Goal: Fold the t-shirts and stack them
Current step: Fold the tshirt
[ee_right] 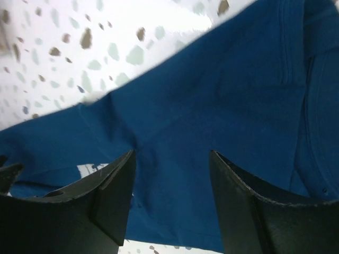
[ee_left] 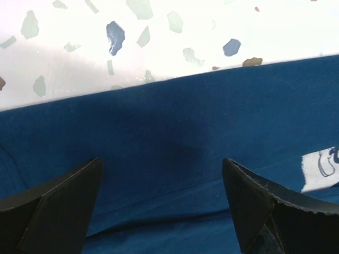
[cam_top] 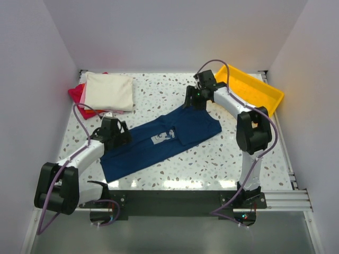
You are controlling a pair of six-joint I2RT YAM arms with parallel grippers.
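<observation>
A shallow bite by the left tool [ee_left: 161,165] or right tool [ee_right: 172,156] could catch one layer only and drag the fold askew. The left is spread wide and the right partly open, both grasping nothing, close over the navy t-shirt [cam_top: 137,153] lying beneath them on the tabletop [cam_top: 222,153]. The folded cream t-shirt [cam_top: 108,91] lies beyond the left tool.

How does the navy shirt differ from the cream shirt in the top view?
The navy shirt lies long and partly spread in the middle; the cream shirt is folded square at the far left. The navy shirt shows a pale print; the cream shirt looks plain. Both lie flat.
</observation>
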